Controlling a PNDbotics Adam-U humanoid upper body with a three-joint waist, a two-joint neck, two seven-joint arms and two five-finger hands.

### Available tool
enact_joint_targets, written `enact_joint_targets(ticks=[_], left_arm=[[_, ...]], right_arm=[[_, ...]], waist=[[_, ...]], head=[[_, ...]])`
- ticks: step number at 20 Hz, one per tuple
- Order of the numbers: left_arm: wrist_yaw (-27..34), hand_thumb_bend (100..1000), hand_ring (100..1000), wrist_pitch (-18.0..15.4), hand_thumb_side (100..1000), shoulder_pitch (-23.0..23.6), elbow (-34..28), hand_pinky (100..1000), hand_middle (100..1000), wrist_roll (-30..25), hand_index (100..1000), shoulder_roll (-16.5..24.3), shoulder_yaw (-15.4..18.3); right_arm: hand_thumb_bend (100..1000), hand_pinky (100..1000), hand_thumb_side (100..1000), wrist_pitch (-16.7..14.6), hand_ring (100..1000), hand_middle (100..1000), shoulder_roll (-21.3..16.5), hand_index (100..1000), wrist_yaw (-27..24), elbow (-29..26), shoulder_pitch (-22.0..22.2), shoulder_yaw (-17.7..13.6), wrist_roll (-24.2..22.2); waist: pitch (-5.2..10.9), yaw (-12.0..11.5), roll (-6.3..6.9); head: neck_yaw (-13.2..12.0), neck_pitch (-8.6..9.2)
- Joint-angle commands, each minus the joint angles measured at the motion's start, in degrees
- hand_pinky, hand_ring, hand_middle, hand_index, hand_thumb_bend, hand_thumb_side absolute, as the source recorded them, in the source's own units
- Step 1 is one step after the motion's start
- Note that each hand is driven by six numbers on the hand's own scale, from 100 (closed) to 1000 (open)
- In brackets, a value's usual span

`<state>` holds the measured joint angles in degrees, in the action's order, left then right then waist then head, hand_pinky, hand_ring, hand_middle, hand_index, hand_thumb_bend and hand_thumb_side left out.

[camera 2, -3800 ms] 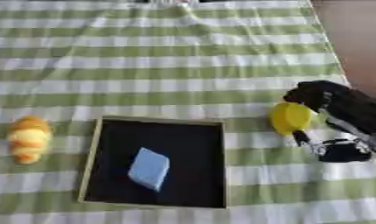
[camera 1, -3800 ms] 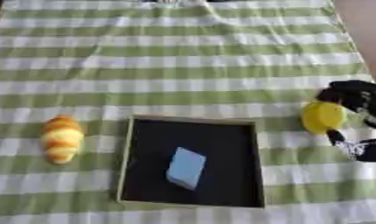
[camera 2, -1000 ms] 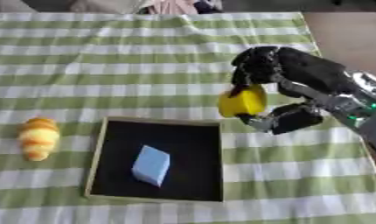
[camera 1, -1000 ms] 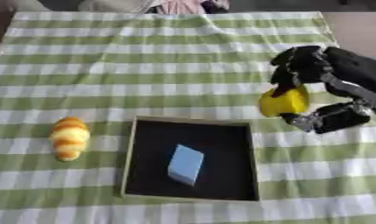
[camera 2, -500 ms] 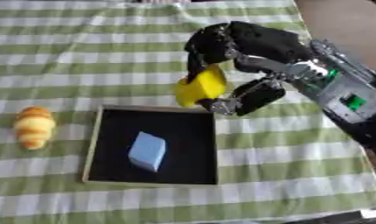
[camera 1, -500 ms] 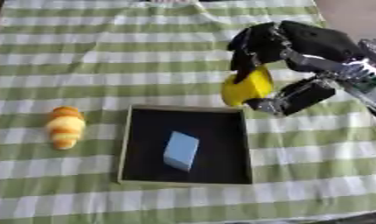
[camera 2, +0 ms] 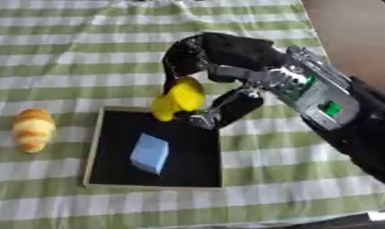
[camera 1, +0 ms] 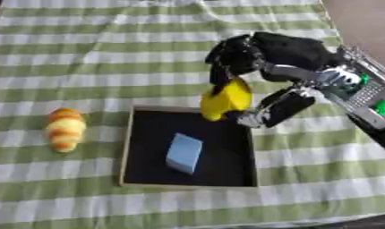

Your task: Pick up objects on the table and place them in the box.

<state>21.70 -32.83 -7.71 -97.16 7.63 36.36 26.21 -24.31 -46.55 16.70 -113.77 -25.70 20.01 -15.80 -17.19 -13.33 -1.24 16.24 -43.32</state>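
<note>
Carried leftward, right hand (camera 1: 258,62) holds yellow object (camera 1: 225,100) over box (camera 1: 129,147).

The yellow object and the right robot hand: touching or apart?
Touching. The left eye view shows the right robot hand with fingers curled round the yellow object.

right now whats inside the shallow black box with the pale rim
A light blue block lies on the shallow black box's floor. The right hand holds a yellow object over the far right corner, covering that bit of floor.

right hand (camera 1: 258,67) gripping yellow object (camera 1: 225,100), over box (camera 1: 133,147) edge
</note>
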Motion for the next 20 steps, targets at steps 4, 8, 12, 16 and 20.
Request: enact_joint_targets(ticks=[4, 8, 12, 16, 20], left_arm=[[-0.05, 100, 672, -0.35, 575, -0.10, -0.19, 802, 604, -0.42, 810, 2.28, 0.87], [0.12, 100, 671, -0.21, 575, -0.05, -0.04, 802, 603, -0.89, 810, 1.85, 0.89], [0.34, 100, 669, -0.01, 575, -0.02, 0.06, 802, 603, -1.31, 810, 1.51, 0.94], [0.54, 100, 669, 0.18, 575, 0.04, 0.15, 803, 602, -1.68, 810, 1.31, 1.02], [0.61, 100, 669, 0.13, 575, 0.12, 0.17, 803, 602, -1.82, 810, 1.31, 1.11]], right_arm=[[100, 784, 198, 1.95, 624, 477, 0.84, 604, 3.77, -0.82, 0.55, 0.67, -0.71], [100, 831, 200, 4.93, 724, 566, 1.97, 711, 7.48, -0.82, 1.68, 1.16, -1.13], [100, 943, 208, 5.21, 913, 828, 2.46, 953, 12.39, -0.82, 2.27, 1.86, -4.09], [100, 1000, 134, 1.18, 1000, 916, 2.72, 1000, 17.25, -0.82, 2.17, 1.38, -5.70], [131, 1000, 100, -1.94, 1000, 936, 3.02, 1000, 22.02, -0.82, 2.41, 0.71, -4.67]], waist=[[0.60, 0.01, 0.12], [0.32, -0.20, 0.13], [0.15, -0.36, 0.06], [0.08, -0.36, -0.02], [0.01, -0.26, 0.01]], head=[[-0.41, -0.03], [-0.44, 0.16], [-0.39, 0.25], [-0.38, 0.26], [-0.38, 0.45]])
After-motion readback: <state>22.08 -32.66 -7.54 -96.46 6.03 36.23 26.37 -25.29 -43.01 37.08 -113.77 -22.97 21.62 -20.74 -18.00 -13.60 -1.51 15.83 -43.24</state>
